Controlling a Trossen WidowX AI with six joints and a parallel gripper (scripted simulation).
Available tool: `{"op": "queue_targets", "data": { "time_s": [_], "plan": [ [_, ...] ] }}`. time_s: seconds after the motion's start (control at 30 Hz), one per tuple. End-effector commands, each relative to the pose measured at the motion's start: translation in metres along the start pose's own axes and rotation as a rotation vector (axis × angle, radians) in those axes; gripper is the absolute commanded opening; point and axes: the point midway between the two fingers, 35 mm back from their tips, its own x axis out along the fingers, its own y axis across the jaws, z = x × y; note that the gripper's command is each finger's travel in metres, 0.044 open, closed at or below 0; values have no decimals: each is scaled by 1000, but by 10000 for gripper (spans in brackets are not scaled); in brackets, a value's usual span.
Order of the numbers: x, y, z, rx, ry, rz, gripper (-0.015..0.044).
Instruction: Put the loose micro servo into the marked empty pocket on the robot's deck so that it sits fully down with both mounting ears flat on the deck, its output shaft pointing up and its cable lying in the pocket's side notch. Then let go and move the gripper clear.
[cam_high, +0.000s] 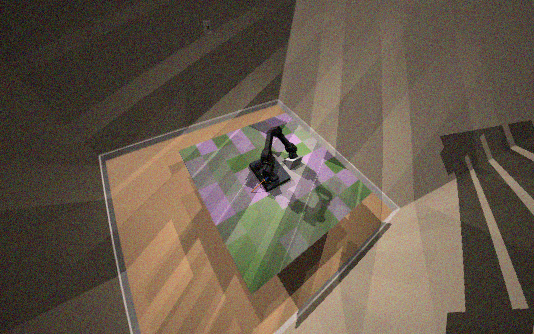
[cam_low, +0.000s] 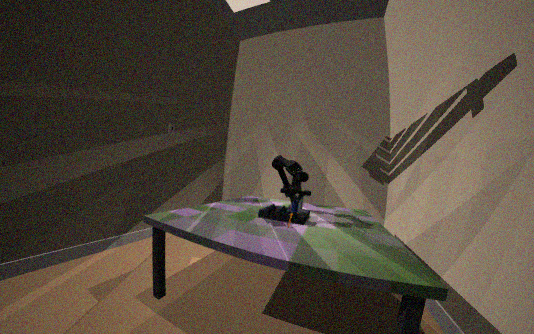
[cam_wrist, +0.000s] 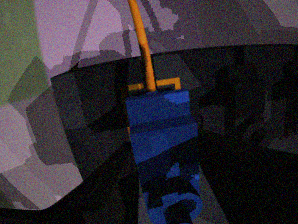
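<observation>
My gripper (cam_high: 266, 177) (cam_low: 295, 206) (cam_wrist: 164, 144) is shut on the blue micro servo (cam_wrist: 160, 110) and points down over the dark deck (cam_high: 281, 178) (cam_wrist: 95, 87). The servo's orange cable (cam_wrist: 142, 42) (cam_low: 290, 219) (cam_high: 258, 186) leads from its far end, over the deck's edge. The marked pocket's orange outline (cam_wrist: 170, 81) shows just beyond and beside the servo's cable end; the servo covers most of it in the wrist view. The gap between servo and deck, the ears' contact and the side notch are not clear.
Dark raised parts (cam_wrist: 240, 95) stand on the deck, right of the servo in the wrist view. The deck sits on a green and purple patterned table top (cam_high: 260, 220) (cam_low: 260, 242). Strong shadows cross the table.
</observation>
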Motion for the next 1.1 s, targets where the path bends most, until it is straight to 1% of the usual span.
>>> {"op": "queue_targets", "data": {
  "time_s": [0.0, 1.07],
  "plan": [
    [0, 0, 1, -3, -5, -3, 0],
    [29, 0, 1, -3, -6, -4, 0]
  ]
}}
